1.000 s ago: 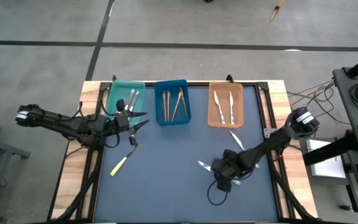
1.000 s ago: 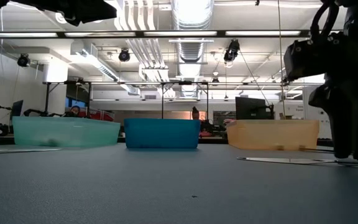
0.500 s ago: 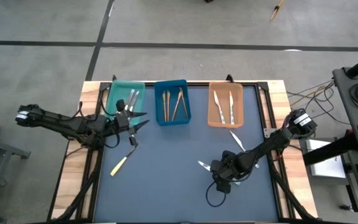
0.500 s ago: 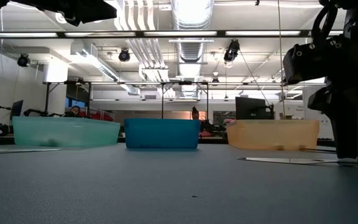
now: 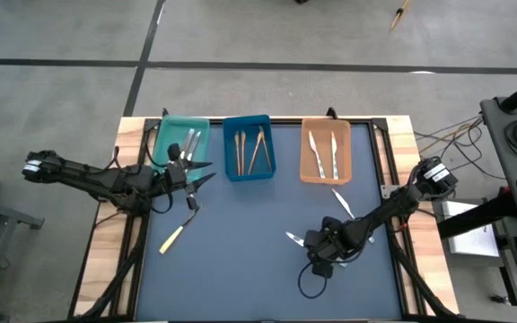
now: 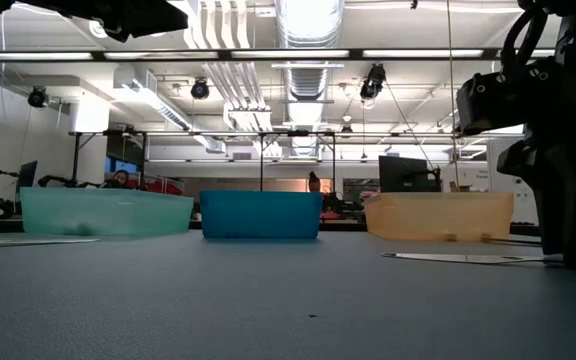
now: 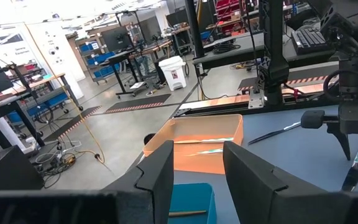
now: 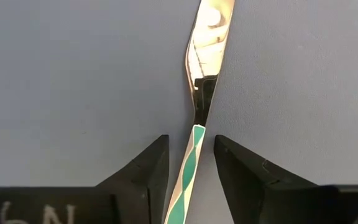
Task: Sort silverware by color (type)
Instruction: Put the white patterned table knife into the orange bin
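the right gripper (image 8: 188,163) is down on the dark blue-grey table mat (image 5: 240,251), well in front of the orange rectangular plastic tray (image 5: 325,151). its fingers straddle the teal-patterned handle of a shiny silver knife (image 8: 202,68) lying flat on the mat, a narrow gap showing on either side; whether they grip it i cannot tell. the left gripper (image 5: 203,172) hangs in the air with fingers parted and empty, just in front of the teal rectangular plastic tray (image 5: 170,132), well left of the orange tray.
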